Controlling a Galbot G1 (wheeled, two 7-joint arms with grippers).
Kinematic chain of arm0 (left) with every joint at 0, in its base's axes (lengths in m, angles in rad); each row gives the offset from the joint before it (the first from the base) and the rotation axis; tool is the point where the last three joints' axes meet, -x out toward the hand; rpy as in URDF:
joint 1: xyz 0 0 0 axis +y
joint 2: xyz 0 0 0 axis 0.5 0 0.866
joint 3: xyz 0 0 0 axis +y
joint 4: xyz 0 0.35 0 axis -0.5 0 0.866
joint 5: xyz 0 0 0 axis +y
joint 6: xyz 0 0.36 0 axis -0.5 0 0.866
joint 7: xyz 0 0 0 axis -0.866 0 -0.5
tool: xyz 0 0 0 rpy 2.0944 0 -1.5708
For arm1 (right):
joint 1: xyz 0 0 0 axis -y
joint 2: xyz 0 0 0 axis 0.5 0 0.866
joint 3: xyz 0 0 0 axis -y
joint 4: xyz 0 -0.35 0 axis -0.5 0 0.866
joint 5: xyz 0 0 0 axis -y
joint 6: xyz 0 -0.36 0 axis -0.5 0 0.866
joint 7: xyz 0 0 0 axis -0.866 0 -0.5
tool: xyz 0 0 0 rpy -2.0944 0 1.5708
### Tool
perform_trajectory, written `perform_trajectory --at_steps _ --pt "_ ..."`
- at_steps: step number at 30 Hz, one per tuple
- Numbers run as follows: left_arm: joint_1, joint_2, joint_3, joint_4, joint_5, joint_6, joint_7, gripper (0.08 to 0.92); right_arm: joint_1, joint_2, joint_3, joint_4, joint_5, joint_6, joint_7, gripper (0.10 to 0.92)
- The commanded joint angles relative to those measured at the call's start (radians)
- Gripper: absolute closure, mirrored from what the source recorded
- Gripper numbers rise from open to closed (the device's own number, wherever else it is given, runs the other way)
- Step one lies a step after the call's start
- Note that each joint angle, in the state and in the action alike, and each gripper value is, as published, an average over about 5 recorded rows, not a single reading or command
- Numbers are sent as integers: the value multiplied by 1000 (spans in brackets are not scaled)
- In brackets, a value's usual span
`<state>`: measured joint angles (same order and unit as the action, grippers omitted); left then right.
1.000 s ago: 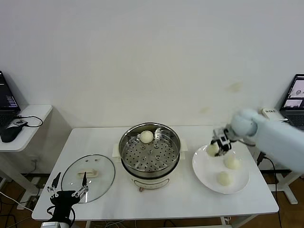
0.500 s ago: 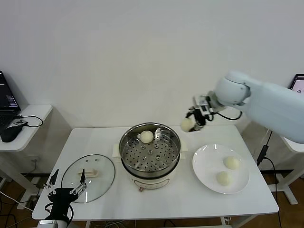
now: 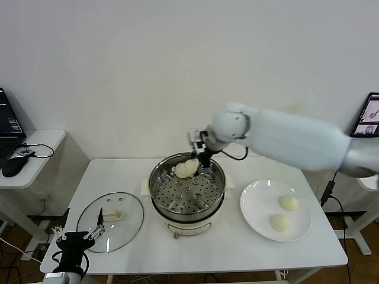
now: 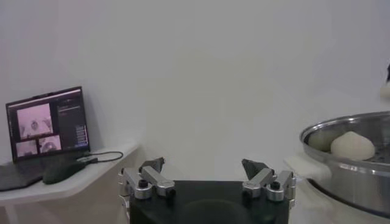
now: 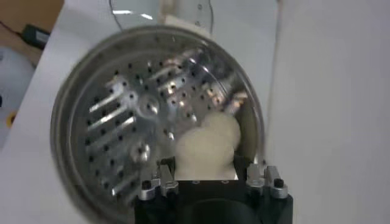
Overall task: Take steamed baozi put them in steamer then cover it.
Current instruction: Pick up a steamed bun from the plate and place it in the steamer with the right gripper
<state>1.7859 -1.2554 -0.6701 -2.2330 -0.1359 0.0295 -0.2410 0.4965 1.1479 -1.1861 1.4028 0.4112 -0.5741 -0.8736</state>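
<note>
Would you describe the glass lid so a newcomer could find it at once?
On the white table, look on the robot's left of the steel steamer. The lid lies flat there: unlike the white plate, it is clear glass with a cream bar handle.

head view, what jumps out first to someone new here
The right gripper holds a bun over the back of the steamer, beside a bun already on its tray. Two more buns wait on the plate to its right, and the lid lies to its left.
</note>
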Motion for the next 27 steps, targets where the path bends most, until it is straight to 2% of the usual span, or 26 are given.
perform_trajectory --at_steps 1,13,20,27 --pt "-4 -3 3 3 2 0 1 177 -68 144 -13 -78 24 -29 32 423" --pt "-12 -6 8 9 2 -1 1 177 -116 230 -6 -192 -24 -28 52 419" --pt "-14 -7 9 12 2 -2 0 177 -132 249 6 -210 -18 -30 59 409" --pt "-12 -9 9 8 3 -2 0 177 -107 224 14 -191 -33 -25 29 253"
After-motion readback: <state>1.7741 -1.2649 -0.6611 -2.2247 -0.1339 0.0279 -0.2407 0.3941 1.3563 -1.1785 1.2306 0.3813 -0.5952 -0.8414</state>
